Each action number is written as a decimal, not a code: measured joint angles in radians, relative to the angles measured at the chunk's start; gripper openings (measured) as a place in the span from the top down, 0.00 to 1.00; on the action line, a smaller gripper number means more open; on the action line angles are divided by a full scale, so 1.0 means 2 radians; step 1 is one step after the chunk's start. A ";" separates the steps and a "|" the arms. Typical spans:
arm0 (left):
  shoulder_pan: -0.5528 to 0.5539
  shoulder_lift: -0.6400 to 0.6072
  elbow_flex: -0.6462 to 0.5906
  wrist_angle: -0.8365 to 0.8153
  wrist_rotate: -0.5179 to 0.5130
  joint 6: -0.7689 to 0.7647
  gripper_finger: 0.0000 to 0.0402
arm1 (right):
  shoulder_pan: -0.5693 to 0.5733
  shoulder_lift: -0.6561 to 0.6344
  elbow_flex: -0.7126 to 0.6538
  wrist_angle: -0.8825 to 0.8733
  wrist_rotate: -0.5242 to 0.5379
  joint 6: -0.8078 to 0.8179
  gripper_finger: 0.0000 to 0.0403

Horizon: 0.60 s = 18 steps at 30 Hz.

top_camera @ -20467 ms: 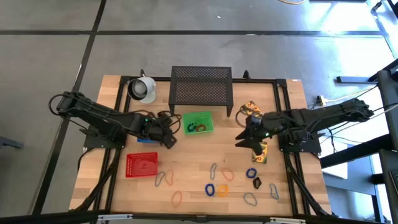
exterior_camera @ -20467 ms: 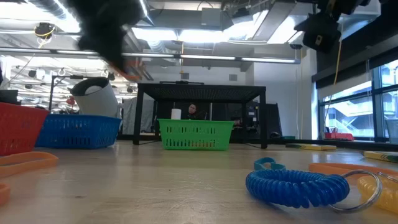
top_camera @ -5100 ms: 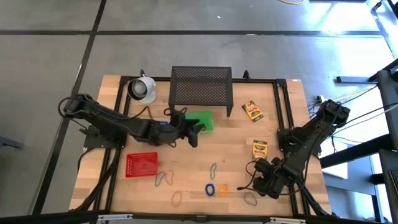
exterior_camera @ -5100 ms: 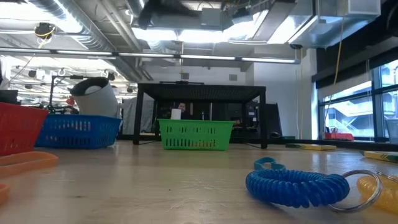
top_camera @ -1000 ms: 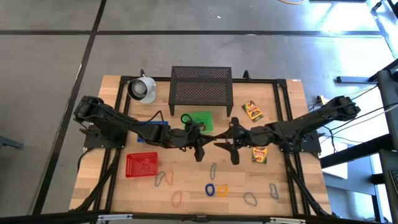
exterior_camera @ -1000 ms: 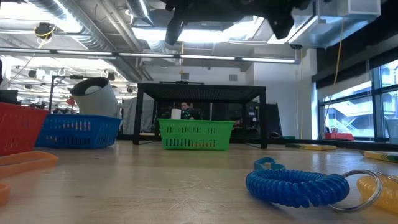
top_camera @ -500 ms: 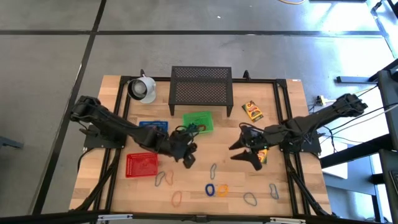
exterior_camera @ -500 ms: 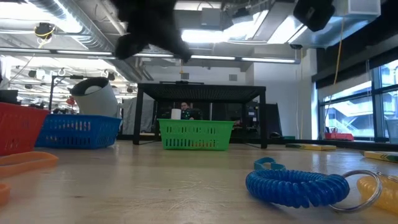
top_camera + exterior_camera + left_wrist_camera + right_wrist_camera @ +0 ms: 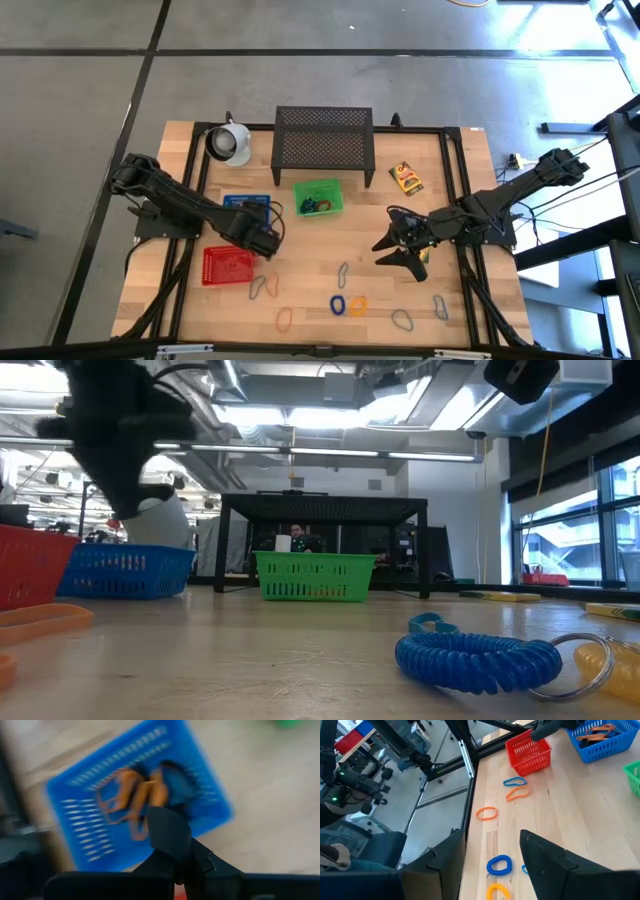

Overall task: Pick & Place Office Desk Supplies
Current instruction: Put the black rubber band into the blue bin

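Observation:
My left gripper (image 9: 265, 236) (image 9: 161, 817) is shut and points down over the near right part of the blue basket (image 9: 243, 204) (image 9: 135, 800), which holds orange bands (image 9: 131, 795); I see nothing between its fingers. My right gripper (image 9: 393, 251) (image 9: 491, 838) hangs open and empty above the table's right half. Loose bands lie along the near edge: a blue coil (image 9: 338, 304) (image 9: 478, 658), a yellow ring (image 9: 358, 304), an orange loop (image 9: 285, 320) and a grey loop (image 9: 402, 320). A yellow crayon box (image 9: 405, 177) lies at the far right.
A green basket (image 9: 318, 197) with bands in it stands mid-table, a red basket (image 9: 228, 265) near left. The black mesh stand (image 9: 323, 137) and white cup (image 9: 229, 142) are at the far edge. Black frame rails (image 9: 463, 215) run along both sides.
My left gripper has swung from beside the green basket toward the table's left, turning a little and now pointing down over the blue basket, still shut. My right gripper has shifted a little toward the table's near edge.

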 joint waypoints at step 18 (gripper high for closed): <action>0.075 0.002 -0.062 0.033 0.000 0.027 0.91 | -0.004 0.000 0.000 -0.127 -0.013 0.088 0.52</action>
